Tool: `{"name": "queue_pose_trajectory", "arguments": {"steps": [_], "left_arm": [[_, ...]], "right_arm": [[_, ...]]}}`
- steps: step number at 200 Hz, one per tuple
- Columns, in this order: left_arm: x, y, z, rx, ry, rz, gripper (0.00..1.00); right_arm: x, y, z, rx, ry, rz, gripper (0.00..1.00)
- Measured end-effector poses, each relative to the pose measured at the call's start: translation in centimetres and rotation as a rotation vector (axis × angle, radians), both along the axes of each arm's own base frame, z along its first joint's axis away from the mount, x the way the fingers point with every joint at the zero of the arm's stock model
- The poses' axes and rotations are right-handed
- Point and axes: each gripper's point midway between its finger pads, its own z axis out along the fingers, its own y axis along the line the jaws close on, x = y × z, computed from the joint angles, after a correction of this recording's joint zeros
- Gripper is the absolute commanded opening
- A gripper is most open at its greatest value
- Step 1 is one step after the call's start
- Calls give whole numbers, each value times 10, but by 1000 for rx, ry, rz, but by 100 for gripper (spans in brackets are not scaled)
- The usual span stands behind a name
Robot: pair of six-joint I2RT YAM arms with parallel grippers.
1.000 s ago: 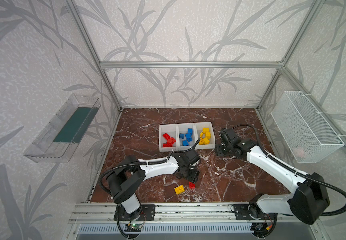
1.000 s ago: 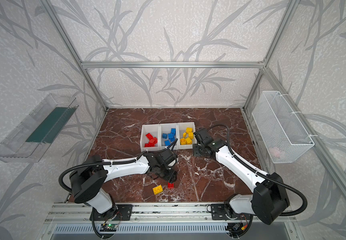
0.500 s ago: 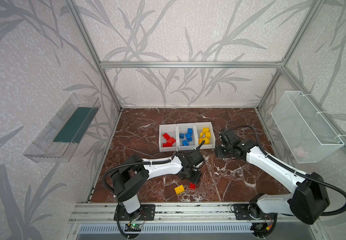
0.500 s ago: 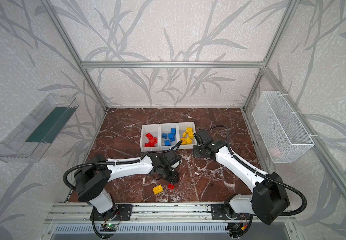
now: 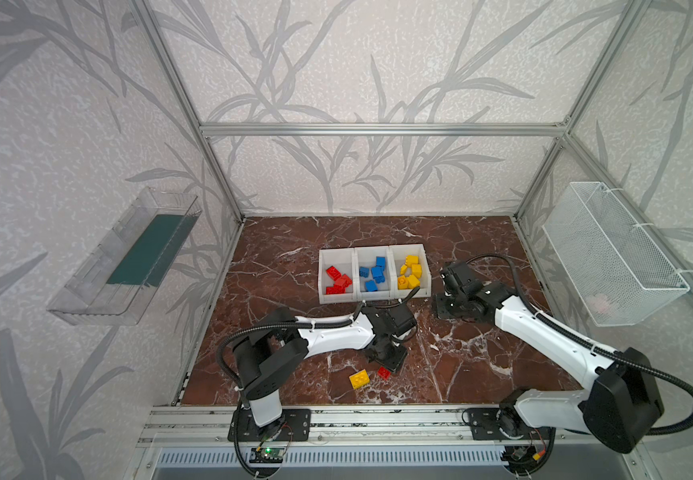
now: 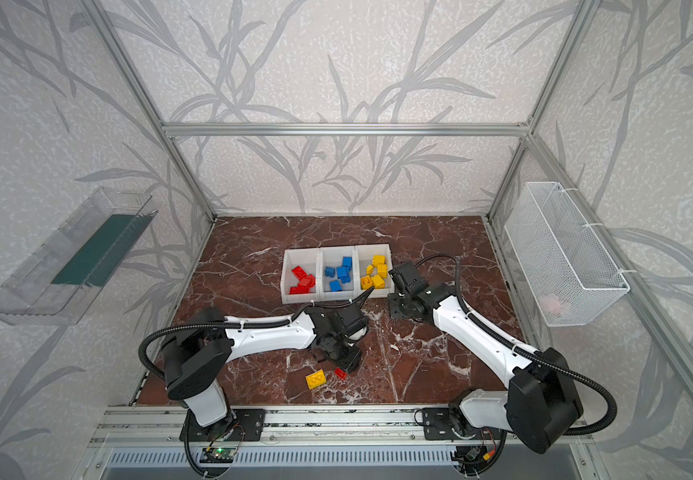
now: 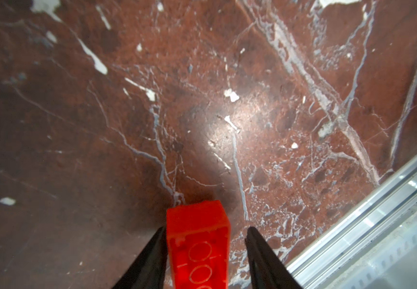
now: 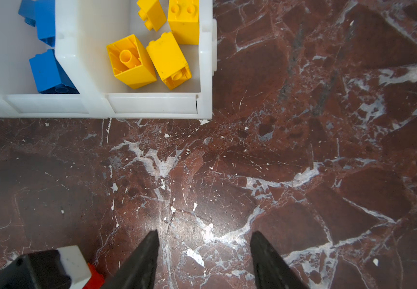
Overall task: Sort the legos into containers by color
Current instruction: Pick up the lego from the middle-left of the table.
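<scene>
A loose red lego (image 5: 383, 372) (image 6: 340, 372) lies on the marble near the front, with a loose yellow lego (image 5: 359, 379) (image 6: 315, 379) beside it. My left gripper (image 5: 390, 362) (image 7: 205, 229) is down over the red lego (image 7: 197, 240). The jaws straddle it: one finger touches its side and a gap shows at the other finger. My right gripper (image 5: 441, 306) (image 8: 203, 232) hangs open and empty over bare marble next to the yellow container (image 5: 427, 275) (image 8: 206, 62). The red container (image 5: 336, 297) and the blue container (image 5: 374, 296) each hold several legos of their own color.
A wire basket (image 5: 611, 257) hangs on the right wall and a clear tray (image 5: 128, 257) on the left wall. The aluminium front rail (image 7: 352, 237) runs close to the left gripper. The left arm's wrist (image 8: 52, 267) sits near the right gripper.
My left gripper has shifted toward the front and stayed low around the red lego, and its jaws have narrowed. The right arm has hardly moved.
</scene>
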Motion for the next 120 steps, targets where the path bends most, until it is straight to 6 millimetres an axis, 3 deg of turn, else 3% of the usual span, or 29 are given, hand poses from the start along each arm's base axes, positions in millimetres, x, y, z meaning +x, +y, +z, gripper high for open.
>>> {"name": "queue_pose_trajectory", "arguments": {"steps": [42,91,120], "left_arm": [[0,0,-1,4,2,-2,30],[5,1,1,8,-24,-4,27],[21,6,10,8,-70,8,27]], "right_arm": [[0,-1,5,5,-18,-4,60],[0,-4,18,18,-59,-18,60],[-1,-8,20,11,-64,-26,60]]}}
